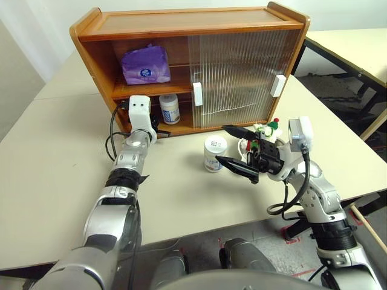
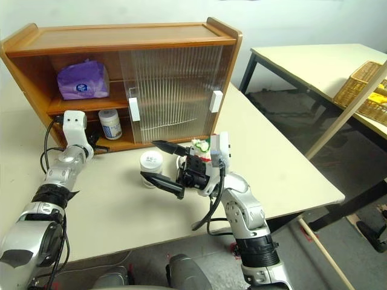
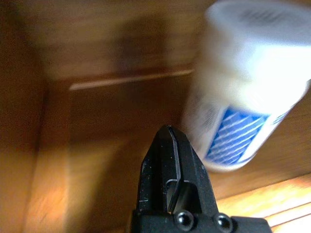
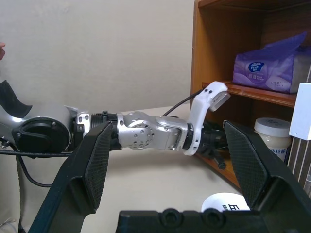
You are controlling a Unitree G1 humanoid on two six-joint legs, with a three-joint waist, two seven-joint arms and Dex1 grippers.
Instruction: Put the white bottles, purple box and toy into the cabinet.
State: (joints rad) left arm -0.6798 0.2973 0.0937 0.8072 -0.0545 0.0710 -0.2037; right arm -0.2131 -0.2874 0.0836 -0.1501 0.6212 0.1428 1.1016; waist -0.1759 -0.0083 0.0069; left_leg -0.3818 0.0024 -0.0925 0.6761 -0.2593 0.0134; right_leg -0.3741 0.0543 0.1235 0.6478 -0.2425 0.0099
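Purple box (image 1: 146, 64) already on the upper shelf of the cabinet (image 1: 181, 24), at its open left side. One white bottle (image 1: 169, 109) upright on the lower shelf, just inside the opening. Left tool (image 3: 170, 160) at the mouth of that lower shelf, pinched fully together, empty, the bottle just beside its tip but apart from it. Second white bottle (image 1: 214, 153) upright on the tabletop (image 1: 54, 157) in front of the sliding doors. Toy (image 1: 266, 130) further right, largely hidden behind the right tool (image 1: 237, 150), which hangs above the tabletop with jaws spread wide, empty, pointing across toward the left, the standing bottle just beyond its tips.

Step in hand, by the look of it: pushing the bottle on the lower shelf to the right with the closed left tool so the next item can go in. Best done rightward along the shelf, staying low against the bottle's side, since a high or slanted push could tip it or slide it toward the edge. Worth keeping clear of the closed door edge too.

Then for the bottle on the tabletop: jaws level, straddling the body below the lid, closing squarely; a smooth round jar slips if pinched off-centre. Placement beside the first bottle, with a gap, not against it.
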